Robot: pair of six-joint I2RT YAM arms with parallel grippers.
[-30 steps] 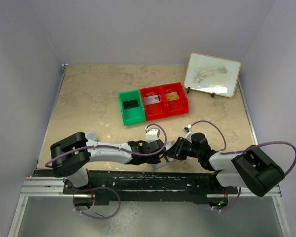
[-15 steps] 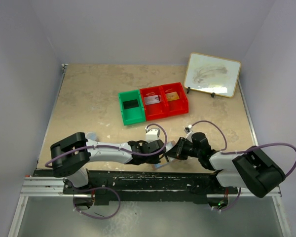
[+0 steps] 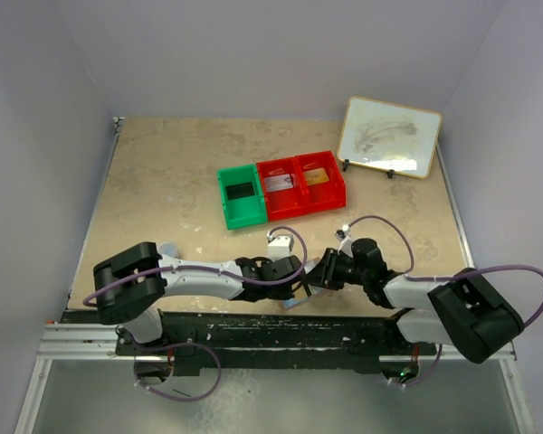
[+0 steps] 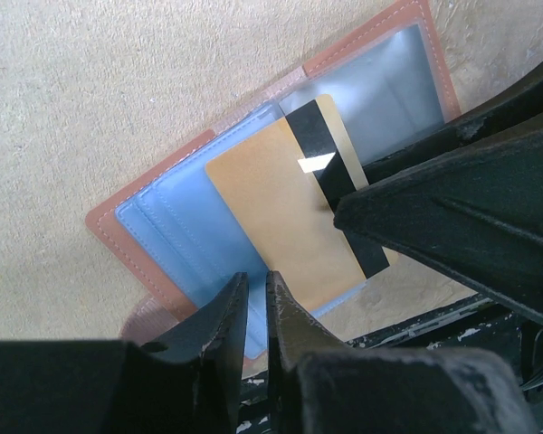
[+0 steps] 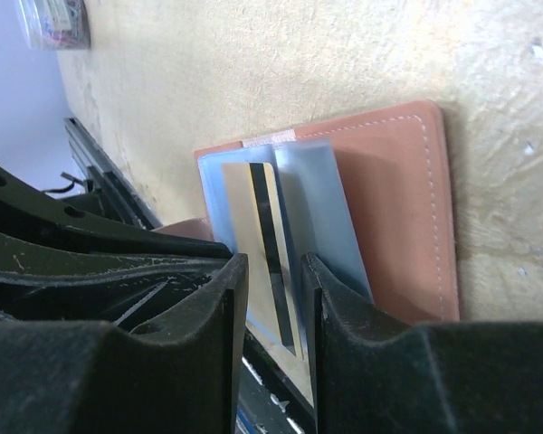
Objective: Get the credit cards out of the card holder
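Observation:
The card holder (image 4: 154, 231) lies open at the table's near edge, tan-pink rim, pale blue inside; it also shows in the right wrist view (image 5: 398, 208). A gold credit card (image 4: 271, 217) with a black stripe sticks partly out of a blue pocket. My left gripper (image 4: 256, 280) is shut on the holder's near blue edge. My right gripper (image 5: 271, 262) is partly open about the gold card (image 5: 240, 208); its fingers (image 4: 452, 208) cover the card's right end. In the top view both grippers (image 3: 294, 285) (image 3: 319, 274) meet above the holder, which is mostly hidden.
A green bin (image 3: 242, 197) holds a black card, a red bin (image 3: 285, 188) a white-grey card, another red bin (image 3: 319, 181) a gold card. A framed whiteboard (image 3: 389, 136) stands at the back right. A small grey object (image 3: 167, 247) sits left. The black rail (image 3: 281, 325) runs just below the holder.
My right wrist has shifted slightly up and to the right in the top view. The left arm stays put.

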